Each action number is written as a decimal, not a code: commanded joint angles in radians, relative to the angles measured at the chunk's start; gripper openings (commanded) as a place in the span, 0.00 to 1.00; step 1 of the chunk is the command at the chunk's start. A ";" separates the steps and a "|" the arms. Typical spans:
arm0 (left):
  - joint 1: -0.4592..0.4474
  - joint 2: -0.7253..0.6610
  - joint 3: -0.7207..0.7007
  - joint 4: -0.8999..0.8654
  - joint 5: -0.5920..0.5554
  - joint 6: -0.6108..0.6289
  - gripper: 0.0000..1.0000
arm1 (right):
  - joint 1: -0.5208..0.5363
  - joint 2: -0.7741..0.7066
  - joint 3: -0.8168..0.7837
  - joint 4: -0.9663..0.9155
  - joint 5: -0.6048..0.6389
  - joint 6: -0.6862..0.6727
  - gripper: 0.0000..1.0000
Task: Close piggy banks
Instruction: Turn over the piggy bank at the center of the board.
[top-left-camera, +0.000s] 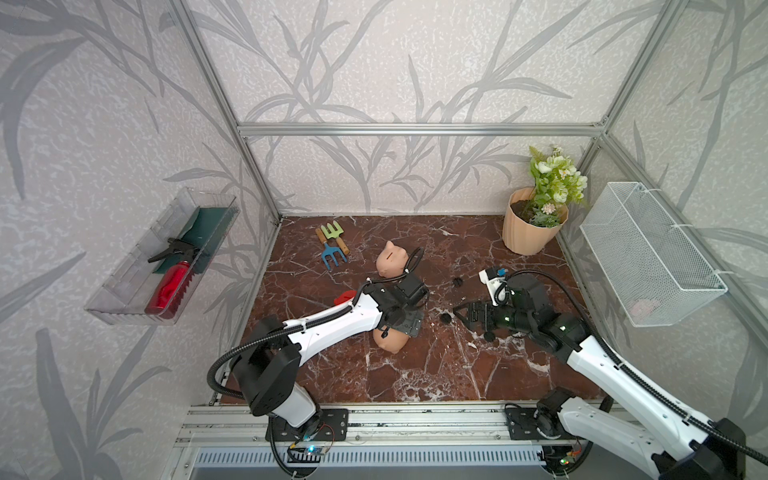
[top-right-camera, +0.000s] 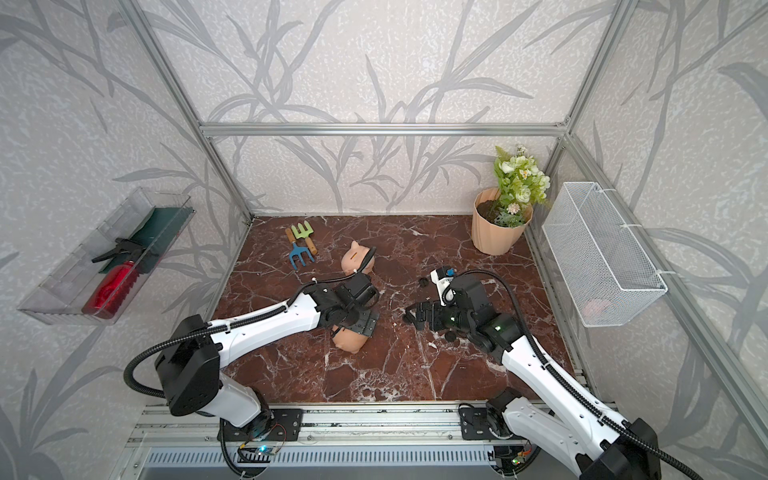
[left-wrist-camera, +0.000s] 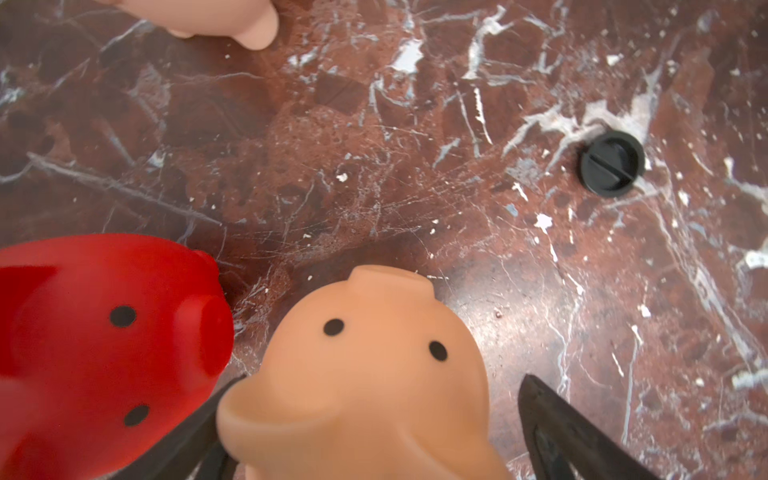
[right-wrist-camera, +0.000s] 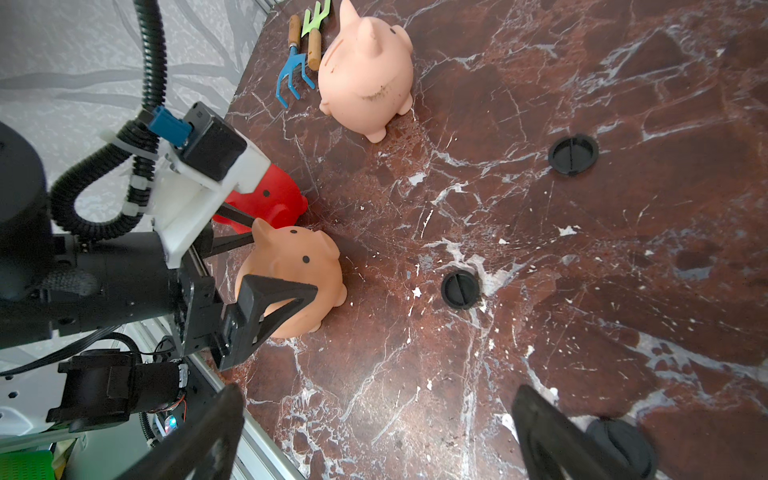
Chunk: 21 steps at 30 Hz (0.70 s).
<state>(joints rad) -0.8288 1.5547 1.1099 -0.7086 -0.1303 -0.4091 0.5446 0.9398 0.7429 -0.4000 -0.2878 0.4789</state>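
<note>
Peach piggy bank (left-wrist-camera: 357, 353) points snout-first away from wide-spread left claw (left-wrist-camera: 384, 379); right claw (right-wrist-camera: 378, 390) gapes.

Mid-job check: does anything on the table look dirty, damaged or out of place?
The far peach piggy bank has a dark smear across its rump that looks like dirt or a scuff. Three black plugs lie scattered loose on the marble table, each by itself. Nothing looks spilled or broken.
</note>
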 joint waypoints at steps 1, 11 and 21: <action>0.011 -0.033 0.010 -0.044 0.032 0.130 1.00 | 0.006 -0.013 -0.005 -0.023 0.003 0.007 0.99; 0.035 -0.018 0.038 -0.052 0.007 0.205 0.99 | 0.005 -0.016 0.004 -0.033 0.001 0.010 0.99; 0.060 -0.022 0.015 -0.006 0.095 0.201 0.86 | 0.006 -0.015 -0.003 -0.036 0.004 0.014 0.99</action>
<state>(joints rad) -0.7795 1.5448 1.1122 -0.7208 -0.0776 -0.2192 0.5446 0.9363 0.7429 -0.4175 -0.2878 0.4862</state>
